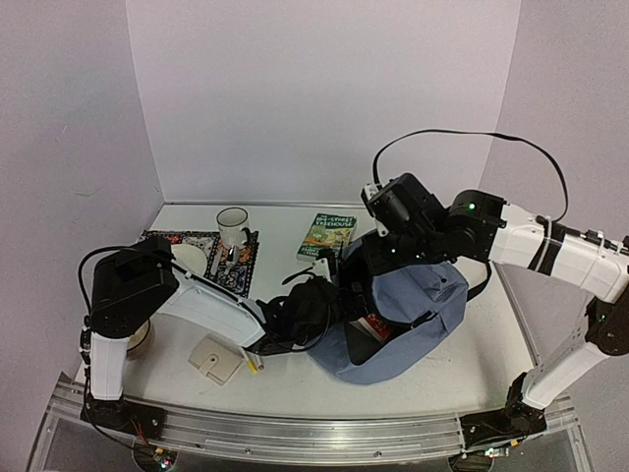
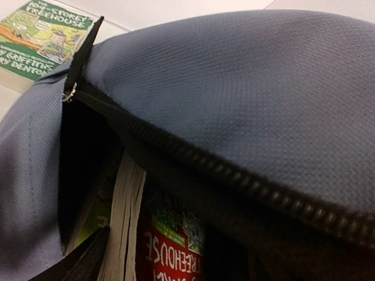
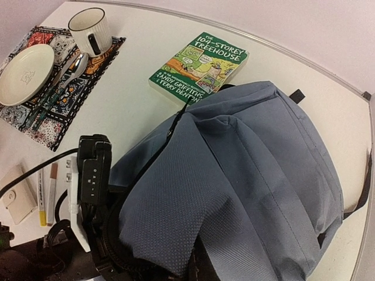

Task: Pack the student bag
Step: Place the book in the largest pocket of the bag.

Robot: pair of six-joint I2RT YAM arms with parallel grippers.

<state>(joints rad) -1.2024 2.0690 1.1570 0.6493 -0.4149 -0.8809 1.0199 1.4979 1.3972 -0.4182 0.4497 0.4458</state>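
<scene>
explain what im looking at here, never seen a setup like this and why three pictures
Two robot arms are bolted at the near edge of a table. One picture comes from a camera above them; the other two come from cameras on their wrists.

They are packing a blue-grey backpack. The left gripper sits at its open mouth, where a red-covered book is already inside. The right gripper is hidden against the backpack's top, seemingly holding the fabric up.

Still on the table: a green book, a mug, a plate on a patterned placemat.

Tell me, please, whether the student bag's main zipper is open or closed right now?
Open: the student bag gapes along its zipper, showing a red-covered book inside.
</scene>
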